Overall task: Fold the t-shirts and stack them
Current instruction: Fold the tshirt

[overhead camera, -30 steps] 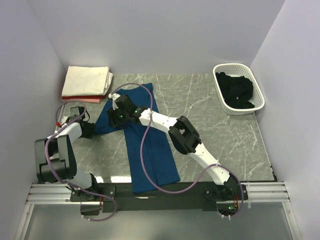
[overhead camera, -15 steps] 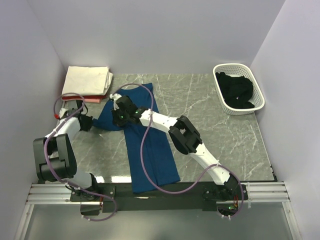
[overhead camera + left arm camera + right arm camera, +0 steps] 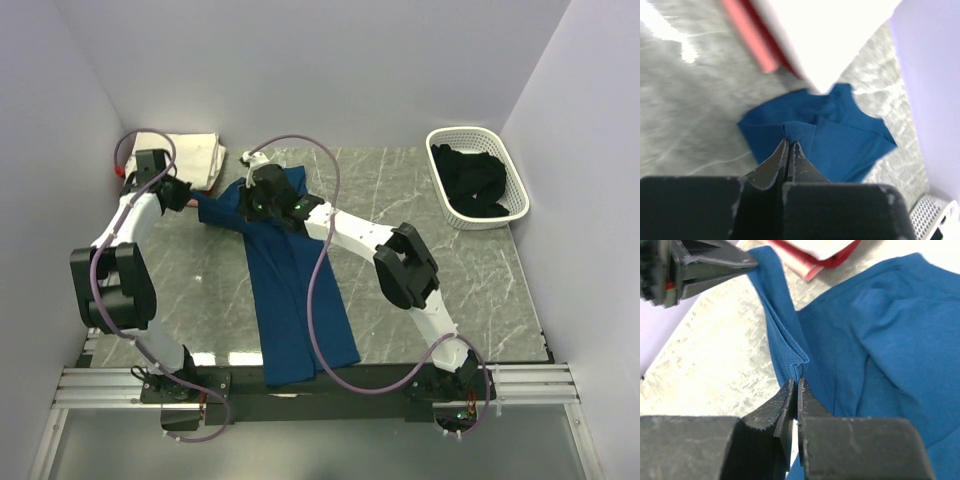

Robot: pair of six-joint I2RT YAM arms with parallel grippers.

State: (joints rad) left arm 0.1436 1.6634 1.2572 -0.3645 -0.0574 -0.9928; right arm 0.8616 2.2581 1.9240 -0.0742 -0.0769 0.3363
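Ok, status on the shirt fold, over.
Left tool shut on blue t-shirt edge; right tool shut on same shirt. Cloth stretched between them, rest flat. Folded stack close beside left tool.

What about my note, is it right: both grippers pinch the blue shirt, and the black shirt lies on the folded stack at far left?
No. The black shirt lies in the white basket at far right, not on the folded stack; the top external view shows it. The left gripper and right gripper do pinch the blue shirt.
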